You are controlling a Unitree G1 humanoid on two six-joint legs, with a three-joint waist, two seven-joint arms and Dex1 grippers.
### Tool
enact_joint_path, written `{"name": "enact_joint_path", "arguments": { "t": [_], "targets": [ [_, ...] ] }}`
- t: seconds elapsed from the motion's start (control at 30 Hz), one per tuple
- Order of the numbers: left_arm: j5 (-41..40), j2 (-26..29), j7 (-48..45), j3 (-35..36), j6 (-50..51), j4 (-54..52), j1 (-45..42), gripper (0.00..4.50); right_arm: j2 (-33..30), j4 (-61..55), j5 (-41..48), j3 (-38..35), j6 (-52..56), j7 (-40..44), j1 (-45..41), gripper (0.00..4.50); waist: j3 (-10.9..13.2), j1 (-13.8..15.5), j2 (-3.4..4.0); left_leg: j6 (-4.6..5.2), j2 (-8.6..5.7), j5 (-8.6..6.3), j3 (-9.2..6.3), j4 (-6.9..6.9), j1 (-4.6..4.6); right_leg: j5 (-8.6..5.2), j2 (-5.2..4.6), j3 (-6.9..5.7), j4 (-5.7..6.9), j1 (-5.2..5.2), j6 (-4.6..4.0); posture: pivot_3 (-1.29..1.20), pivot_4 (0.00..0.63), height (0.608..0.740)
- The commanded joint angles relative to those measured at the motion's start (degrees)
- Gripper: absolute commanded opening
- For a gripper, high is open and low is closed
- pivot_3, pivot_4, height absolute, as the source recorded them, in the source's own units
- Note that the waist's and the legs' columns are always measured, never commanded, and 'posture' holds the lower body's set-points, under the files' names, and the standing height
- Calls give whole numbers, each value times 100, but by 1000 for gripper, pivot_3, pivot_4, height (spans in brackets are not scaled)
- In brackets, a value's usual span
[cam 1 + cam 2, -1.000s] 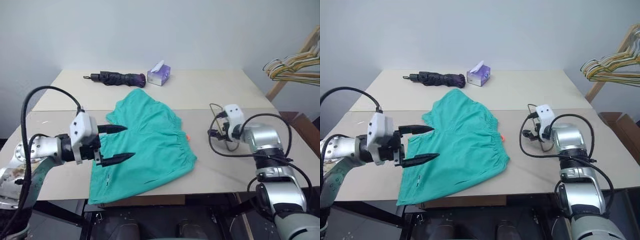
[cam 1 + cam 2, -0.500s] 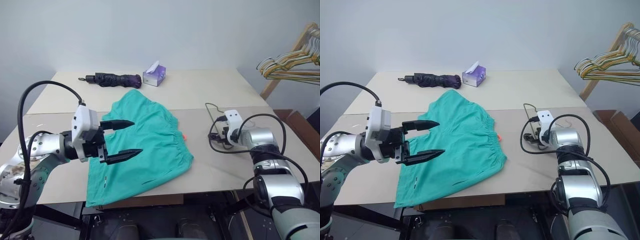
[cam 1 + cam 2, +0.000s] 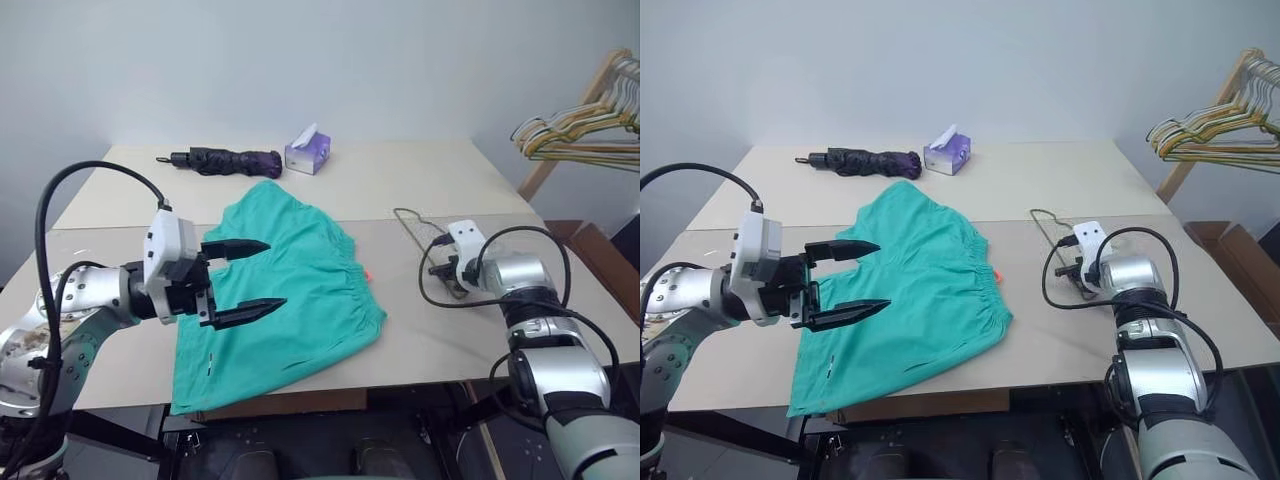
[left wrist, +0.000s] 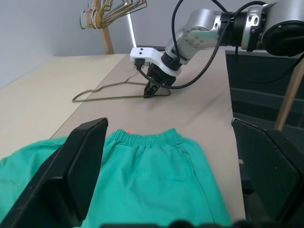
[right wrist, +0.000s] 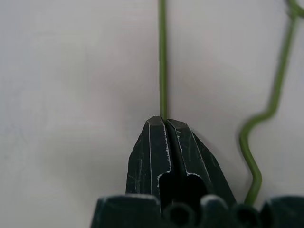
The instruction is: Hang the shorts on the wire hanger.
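Teal-green thin cloth shorts (image 3: 290, 290) with a gathered elastic waistband lie spread flat on the pale beige table (image 3: 420, 180), near its front edge, left of centre; one corner of the cloth hangs just over that edge. A small orange spot (image 3: 371, 272) shows at the waistband's right end.

Thin dull grey-tan wire hanger (image 3: 420, 232), triangular, lies flat on the table to the right of the shorts, apart from them. One corner of it points away toward the table's middle.

Right hand (image 4: 151, 90): fingers pressed together, clenched on one straight wire of the hanger at the end nearest the robot. In the right wrist view the wire runs straight out from between the closed fingertips (image 5: 164, 124), with a bent portion of the hanger curving alongside.

Left hand (image 3: 245, 278): fingers spread wide, grasping nothing, held above the left part of the shorts and pointing toward the right.

At the far side of the table, a dark purple folded umbrella (image 3: 220, 158) lies on its side, and just beside it a small purple tissue box (image 3: 306, 152) with a white tissue standing up.

Off the table to the right, a bunch of pale yellow, green and tan hangers (image 3: 575, 135) hangs from a slanted wooden rack (image 3: 570, 125).
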Motion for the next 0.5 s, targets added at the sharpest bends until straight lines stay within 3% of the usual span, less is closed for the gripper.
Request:
{"name": "enact_joint_path", "arguments": {
  "t": [0.03,0.1,0.17,0.27,0.37,0.5],
  "targets": [
    [389,-314,1112,-321,492,159,-410,4500,120,-438,-86,8,0,-347,287,22,-7,20,-3,1,0,-1,-2,0,15,0,0,-1,-7,19,0,73,0,740],
    [349,-731,1866,-340,975,351,-668,4500,99,-992,-169,-1,-164,-552,478,22,-10,24,-6,2,-1,-2,-7,-1,32,-1,3,1,-14,41,3,71,0,740],
    [-259,-1461,2804,-56,1755,686,-1037,4500,30,-2189,-34,-100,-173,-431,809,22,-11,48,-4,2,-3,-2,-15,-1,23,-2,5,0,-17,39,4,67,0,740],
    [-1665,-2720,4127,529,2424,1018,-1307,4500,-29,-4096,290,-203,-191,-115,1372,22,-11,28,1,2,-6,-2,-33,8,-34,0,5,-3,-4,-9,8,57,0,740],
    [-2906,-3564,5169,884,2509,1191,-1351,4500,-53,-5260,502,-144,-278,122,1754,22,-12,9,3,2,-7,-2,-39,16,-76,3,4,1,2,-51,8,42,0,740],
    [-3852,-4046,6081,972,2307,1460,-1447,4500,-40,-6240,629,60,-688,340,2090,22,-13,35,4,2,-7,-2,-42,15,-59,4,5,-2,11,-41,7,36,0,740]
  ]
}}
